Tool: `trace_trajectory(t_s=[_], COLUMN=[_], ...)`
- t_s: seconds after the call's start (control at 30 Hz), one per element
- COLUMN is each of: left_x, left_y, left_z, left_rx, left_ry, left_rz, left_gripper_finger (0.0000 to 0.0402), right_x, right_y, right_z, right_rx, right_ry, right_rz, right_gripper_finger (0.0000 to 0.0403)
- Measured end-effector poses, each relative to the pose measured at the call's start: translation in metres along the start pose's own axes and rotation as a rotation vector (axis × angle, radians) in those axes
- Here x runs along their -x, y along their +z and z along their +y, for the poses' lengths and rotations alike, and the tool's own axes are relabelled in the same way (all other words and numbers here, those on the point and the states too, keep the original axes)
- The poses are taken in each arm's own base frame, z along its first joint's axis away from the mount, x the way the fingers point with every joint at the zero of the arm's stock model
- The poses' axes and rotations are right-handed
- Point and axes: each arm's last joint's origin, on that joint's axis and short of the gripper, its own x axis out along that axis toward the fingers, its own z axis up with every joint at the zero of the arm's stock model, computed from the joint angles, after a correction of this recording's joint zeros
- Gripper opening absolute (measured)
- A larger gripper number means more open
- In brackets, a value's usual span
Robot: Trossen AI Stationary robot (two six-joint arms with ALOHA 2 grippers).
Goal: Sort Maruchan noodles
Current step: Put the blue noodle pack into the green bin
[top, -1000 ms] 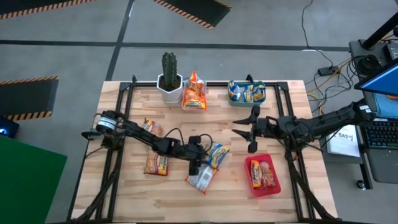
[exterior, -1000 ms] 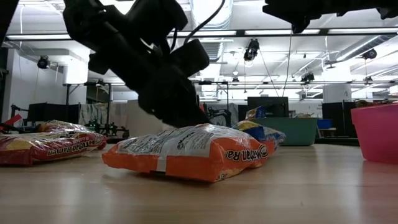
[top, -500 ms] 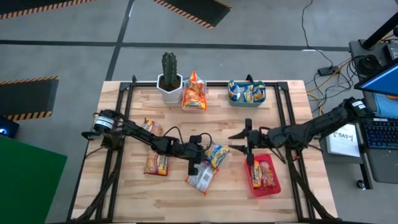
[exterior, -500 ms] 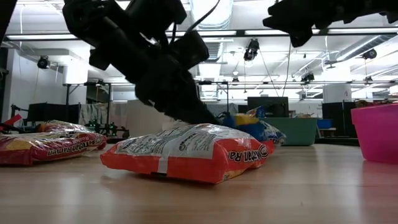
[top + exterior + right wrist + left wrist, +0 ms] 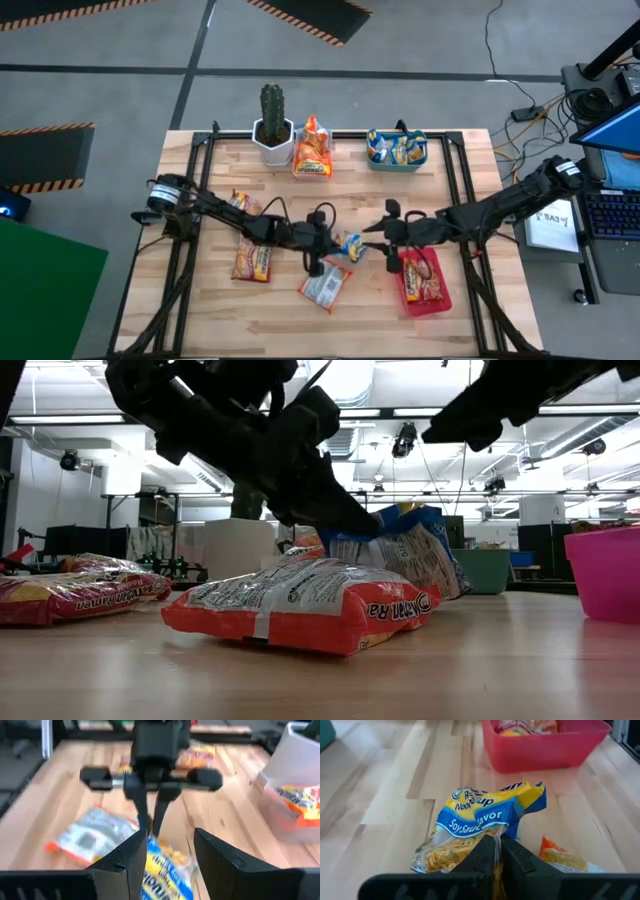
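We saw the left gripper near the table's middle w/ its two dark fingers pinched tight on the edge of a crinkly blue-and-yellow plastic noodle packet. In the low view that packet was tilted up off the wooden table, just behind an orange-and-white flat ramen packet lying flat. The right gripper sat just beside the blue packet on its other side, jaws partly open w/ nothing between them; its fingers framed the packet in the right wrist view.

A shallow red plastic tray on the right arm's side held an orange-red packet. Two more red-orange packets lay toward the left arm's side. A teal rectangular bin at the far edge held blue-yellow packets, w/ an upright orange packet next to a green cactus in a white pot.
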Motion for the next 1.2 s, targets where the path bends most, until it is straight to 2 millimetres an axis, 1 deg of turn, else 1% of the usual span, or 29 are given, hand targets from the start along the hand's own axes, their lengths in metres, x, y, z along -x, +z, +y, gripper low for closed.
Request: trace_trajectory(t_s=[0.17,0.3,0.43,0.53,0.67,0.77,0.87,1.0,1.07,1.13,1.2], left_x=[0.000,0.000,0.000,0.000,0.000,0.000,0.000,0.000,0.001,0.001,0.001], left_y=[0.001,0.002,0.003,0.004,0.004,0.004,0.004,0.005,0.006,0.006,0.006], left_z=[0.003,0.003,0.003,0.004,0.004,0.004,0.004,0.004,0.004,0.004,0.004], left_rx=[0.040,0.043,0.052,0.060,0.071,0.083,0.083,0.083,0.083,0.084,0.084], left_ry=[0.008,0.006,0.006,0.006,0.005,0.005,0.005,0.003,0.003,0.001,0.000], left_rz=[-0.008,-0.017,-0.024,-0.028,-0.031,-0.033,-0.034,-0.044,-0.045,-0.045,-0.047], left_gripper_finger=[0.0000,0.0000,0.0000,0.0000,0.0000,0.0000,0.0000,0.0000,0.0000,0.0000,0.0000], right_x=[-0.005,-0.013,-0.025,-0.035,-0.049,-0.060,-0.072,-0.087,-0.093,-0.095,-0.097], right_y=[0.007,0.006,-0.006,-0.017,-0.031,-0.036,-0.036,-0.034,-0.033,-0.031,-0.028], right_z=[0.005,0.011,0.017,0.020,0.024,0.027,0.031,0.034,0.036,0.038,0.039], right_rx=[-0.002,-0.005,0.029,0.017,0.018,0.033,0.062,0.112,0.143,0.155,0.156], right_ry=[-0.014,-0.026,-0.035,-0.042,-0.062,-0.076,-0.092,-0.178,-0.194,-0.196,-0.202], right_rz=[0.140,0.232,0.327,0.379,0.441,0.470,0.480,0.469,0.477,0.492,0.510], right_gripper_finger=[0.0195,0.0239,0.0274,0.0284,0.0281,0.0272,0.0264,0.0257,0.0251,0.0240,0.0218])
